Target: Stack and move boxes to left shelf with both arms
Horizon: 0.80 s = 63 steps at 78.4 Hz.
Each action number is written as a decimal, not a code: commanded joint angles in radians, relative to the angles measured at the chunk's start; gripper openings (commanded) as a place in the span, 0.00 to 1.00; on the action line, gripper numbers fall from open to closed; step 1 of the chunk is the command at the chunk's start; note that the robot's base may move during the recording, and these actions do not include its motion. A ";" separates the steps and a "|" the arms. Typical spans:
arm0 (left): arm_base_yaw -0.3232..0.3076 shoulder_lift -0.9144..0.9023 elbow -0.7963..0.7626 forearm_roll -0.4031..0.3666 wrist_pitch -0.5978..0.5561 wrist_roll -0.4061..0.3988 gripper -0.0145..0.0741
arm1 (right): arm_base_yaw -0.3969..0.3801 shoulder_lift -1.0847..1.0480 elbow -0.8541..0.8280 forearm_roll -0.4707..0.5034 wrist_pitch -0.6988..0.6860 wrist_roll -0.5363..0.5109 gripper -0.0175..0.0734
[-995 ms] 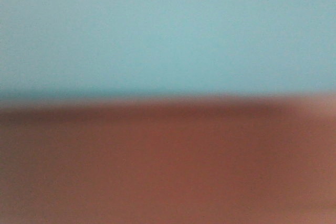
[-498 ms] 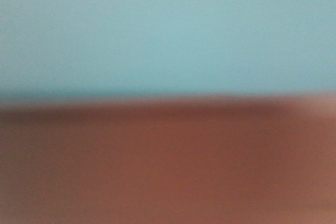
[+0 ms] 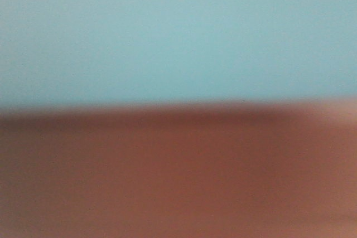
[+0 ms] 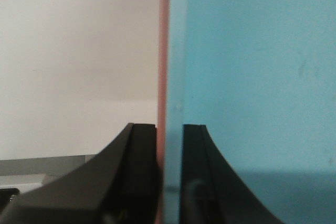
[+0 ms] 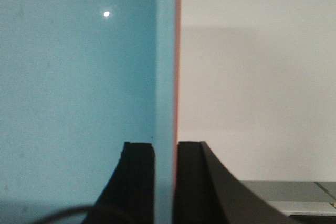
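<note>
Sitting tight together, the boxes are held up by both arms, one arm at each end. In the left wrist view the blue box fills the right side, and the thin wall of the pink box runs straight up just beside it, touching its outer side. The left gripper is clamped on these two walls, with one black finger on the pink side and the other finger on the blue side. In the right wrist view the blue box fills the left side, and a thin pink line shows along its edge. The right gripper pinches that end the same way, with both walls squeezed between its fingers. The front view is very blurry and very close: it shows only blue on top and pink-brown below. Below the boxes is a white table top. A grey ledge shows low down in both wrist views.
</note>
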 commanded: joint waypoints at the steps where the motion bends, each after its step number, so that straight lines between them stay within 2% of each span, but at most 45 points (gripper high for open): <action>1: -0.013 -0.038 -0.036 -0.036 0.049 0.000 0.16 | 0.004 -0.036 -0.037 -0.008 0.050 0.000 0.27; 63: -0.013 -0.038 -0.036 -0.038 0.049 0.000 0.16 | 0.004 -0.036 -0.037 -0.008 0.050 0.000 0.27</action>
